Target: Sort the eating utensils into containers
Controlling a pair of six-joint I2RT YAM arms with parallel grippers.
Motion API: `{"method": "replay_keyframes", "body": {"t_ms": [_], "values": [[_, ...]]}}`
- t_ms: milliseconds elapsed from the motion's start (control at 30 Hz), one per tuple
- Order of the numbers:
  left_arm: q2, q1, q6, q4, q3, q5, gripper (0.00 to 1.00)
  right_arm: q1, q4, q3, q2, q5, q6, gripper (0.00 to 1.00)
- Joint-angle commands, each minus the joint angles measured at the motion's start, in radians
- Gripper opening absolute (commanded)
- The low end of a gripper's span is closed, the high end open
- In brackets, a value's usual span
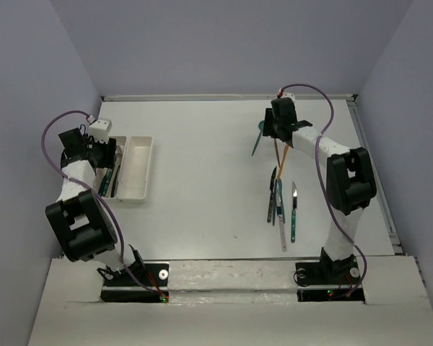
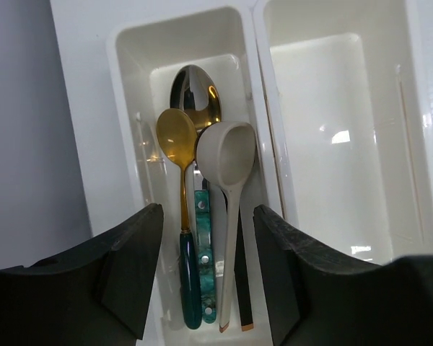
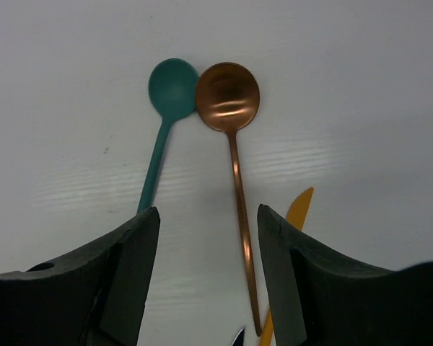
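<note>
Two joined, narrow white plastic trays [image 1: 138,169] lie at the left of the white table [image 1: 202,144]. The left compartment holds dark utensils [image 1: 108,179], partly under the left tool [image 1: 107,150]. At far right, the right tool [image 1: 269,130] hangs over a copper spoon [image 1: 255,146], with a cluster of slim cutlery [image 1: 280,202] nearer the bases.

Looks like a robotics lab test cell to me. A plain white table [image 1: 202,216] is boxed in by blank grey-lavender wall panels [image 1: 224,43]. Two black-and-white robot arms are bolted to its near edge, the left arm [image 1: 79,216] and the right arm [image 1: 350,180]. Purple cables [image 1: 46,137] loop off them, little green lights [image 1: 162,298] glow at the bases, and cutlery [image 1: 281,202] lies on the bare top.
</note>
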Motion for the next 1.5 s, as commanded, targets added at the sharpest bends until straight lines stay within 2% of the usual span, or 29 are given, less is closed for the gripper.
{"method": "replay_keyframes", "body": {"t_ms": [0,100,267,400,500,667,767,867,900,1033,1167,1200,1233,1333,1467], "values": [[-0.094,0.000,-0.006,0.026,-0.015,0.038,0.66,-0.045,-0.154,0.154,0.128,-0.010,-0.087,0.61],[-0.111,0.000,-0.006,0.027,-0.023,0.038,0.66,-0.055,-0.214,0.225,0.179,-0.034,-0.096,0.59],[-0.123,-0.001,-0.009,0.027,-0.029,0.035,0.66,-0.077,-0.225,0.216,0.220,-0.033,-0.089,0.59],[-0.149,-0.001,-0.017,0.027,-0.035,0.056,0.67,-0.088,-0.228,0.187,0.236,-0.098,-0.089,0.49],[-0.169,-0.006,-0.028,0.027,-0.035,0.066,0.67,-0.088,-0.221,0.175,0.245,-0.176,-0.104,0.47],[-0.207,-0.012,-0.034,0.013,-0.033,0.075,0.67,-0.088,-0.224,0.149,0.247,-0.148,-0.089,0.40],[-0.233,-0.014,-0.034,0.012,-0.035,0.080,0.69,-0.088,-0.230,0.121,0.228,-0.140,-0.072,0.33],[-0.249,-0.020,-0.040,0.007,-0.032,0.080,0.69,-0.088,-0.230,0.116,0.231,-0.139,-0.069,0.14],[-0.252,-0.023,-0.041,0.003,-0.030,0.081,0.69,-0.088,-0.234,0.127,0.234,-0.146,-0.075,0.00],[-0.273,-0.032,-0.043,-0.019,-0.027,0.095,0.69,-0.088,-0.215,0.129,0.210,-0.131,-0.095,0.00],[-0.301,-0.043,-0.043,-0.054,-0.019,0.132,0.69,-0.088,-0.046,0.052,0.042,-0.096,-0.158,0.00],[-0.304,-0.047,-0.044,-0.063,-0.015,0.132,0.69,-0.074,-0.046,0.028,0.041,-0.096,-0.158,0.00],[-0.310,-0.061,-0.049,-0.071,-0.012,0.142,0.69,-0.065,0.036,0.005,-0.035,-0.079,-0.188,0.00],[-0.333,-0.121,-0.069,-0.089,0.002,0.118,0.69,0.018,0.225,-0.089,-0.180,-0.010,-0.267,0.00],[-0.387,-0.240,-0.094,-0.099,0.005,0.061,0.69,0.203,0.466,-0.224,-0.301,0.036,-0.368,0.00]]}}
